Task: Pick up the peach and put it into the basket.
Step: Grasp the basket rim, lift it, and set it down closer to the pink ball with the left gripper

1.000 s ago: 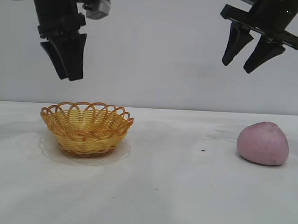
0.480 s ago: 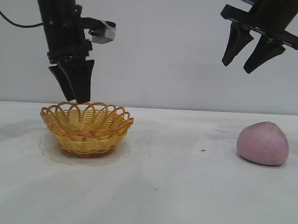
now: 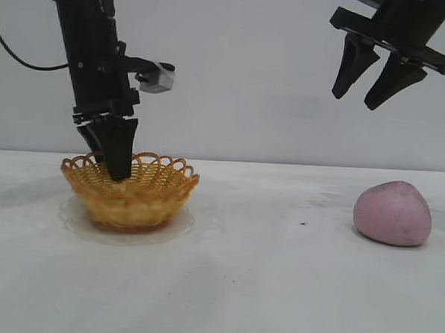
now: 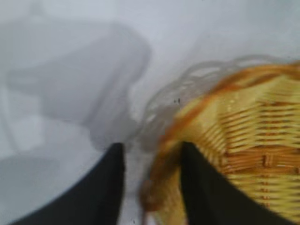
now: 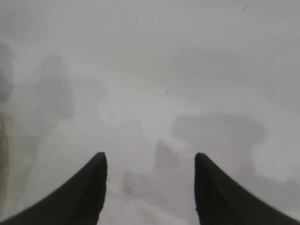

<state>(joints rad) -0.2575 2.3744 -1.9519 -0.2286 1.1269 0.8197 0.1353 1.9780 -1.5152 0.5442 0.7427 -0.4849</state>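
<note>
Your matte, dusty-pink peach, a rounded lump with a slightly pointed top and faint purplish mottling, sits on the white table, well apart from the shallow yellow wicker basket with its orange-brown scalloped loops. Your left gripper straddles the basket's woven rim, one black finger either side; whether it pinches, you cannot tell. Your right gripper hangs open, high above the peach.
</note>
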